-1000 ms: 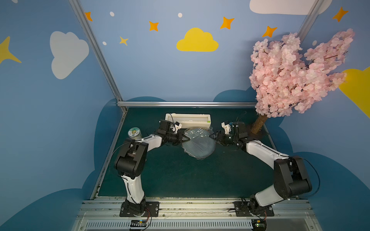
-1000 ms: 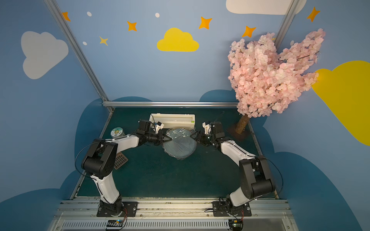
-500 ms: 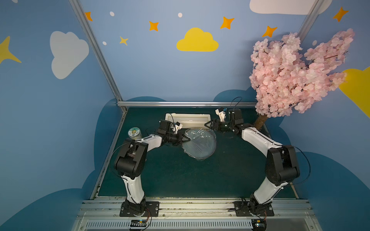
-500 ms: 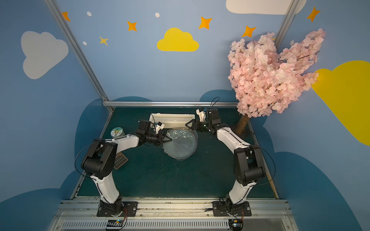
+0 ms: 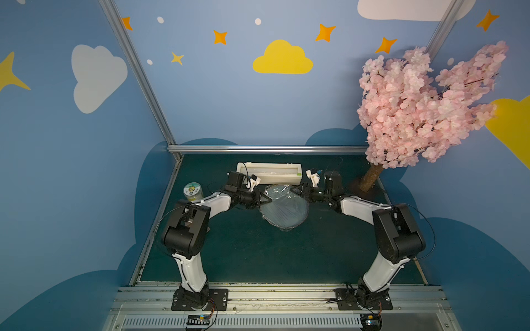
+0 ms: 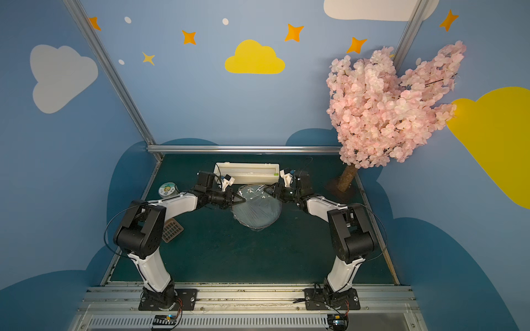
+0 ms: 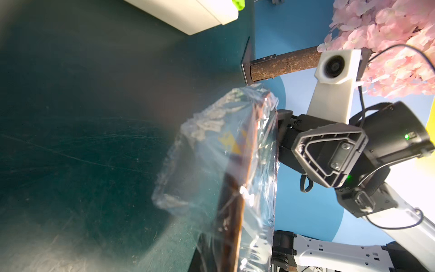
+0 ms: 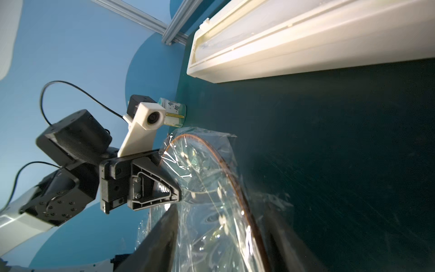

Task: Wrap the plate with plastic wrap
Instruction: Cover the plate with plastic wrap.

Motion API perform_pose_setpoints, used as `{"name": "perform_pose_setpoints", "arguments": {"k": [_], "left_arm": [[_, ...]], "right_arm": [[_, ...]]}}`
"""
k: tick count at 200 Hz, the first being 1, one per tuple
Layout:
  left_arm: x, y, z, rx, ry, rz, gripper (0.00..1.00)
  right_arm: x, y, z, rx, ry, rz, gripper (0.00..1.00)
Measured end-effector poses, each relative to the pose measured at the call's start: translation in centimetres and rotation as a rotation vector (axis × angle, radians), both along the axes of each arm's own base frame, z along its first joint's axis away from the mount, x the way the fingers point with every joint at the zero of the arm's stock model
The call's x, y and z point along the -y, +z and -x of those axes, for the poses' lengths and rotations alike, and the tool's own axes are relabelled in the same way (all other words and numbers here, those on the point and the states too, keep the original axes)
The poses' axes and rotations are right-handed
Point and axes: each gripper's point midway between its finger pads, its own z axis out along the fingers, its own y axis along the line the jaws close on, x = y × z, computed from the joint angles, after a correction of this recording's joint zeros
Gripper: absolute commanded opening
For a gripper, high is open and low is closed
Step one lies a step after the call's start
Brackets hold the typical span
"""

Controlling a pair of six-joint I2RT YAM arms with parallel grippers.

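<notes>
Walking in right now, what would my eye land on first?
The big pink tree in the back right corner. Then, in the middle of the table, the left gripper and right gripper meet at opposite edges of a plate covered in glossy wrap.

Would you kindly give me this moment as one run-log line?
plastic wrap: over plate | left gripper: shut on plate rim | right gripper: open, straddling opposite rim | dispenser box: behind plate

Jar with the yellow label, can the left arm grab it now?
Probably not yet: the left gripper is shut on the wrapped rim of the plate, pointing away from the jar.
</notes>
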Motion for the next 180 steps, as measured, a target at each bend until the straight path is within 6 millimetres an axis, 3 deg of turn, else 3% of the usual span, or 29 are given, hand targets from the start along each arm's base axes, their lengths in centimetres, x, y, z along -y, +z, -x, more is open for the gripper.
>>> {"name": "perform_pose_setpoints", "arguments": {"k": [19,60,108,149,172,180], "left_arm": [[-0.3,0.6,-0.1,0.014,0.008,0.007,0.03],[-0.6,1.8,-0.3,0.059,0.026,-0.007,0.03],[-1.0,2.8,-0.3,0.096,0.038,-0.027,0.03],[-1.2,3.1,-0.3,0.084,0.041,-0.01,0.03],[-1.6,3.5,-0.5,0.065,0.054,0.011,0.09],[-1.6,3.5,-0.5,0.067,0.053,0.011,0.17]], "right_arm": [[0.1,0.4,-0.4,-0.005,-0.029,-0.027,0.36],[0.0,1.2,-0.7,0.002,-0.028,-0.025,0.38],[-0.2,1.2,0.8,-0.027,0.023,0.003,0.37],[-0.2,1.2,1.4,-0.02,0.06,0.004,0.09],[-0.5,2.0,1.7,-0.009,0.094,-0.028,0.05],[-0.5,2.1,1.7,-0.01,0.096,-0.029,0.04]]}}
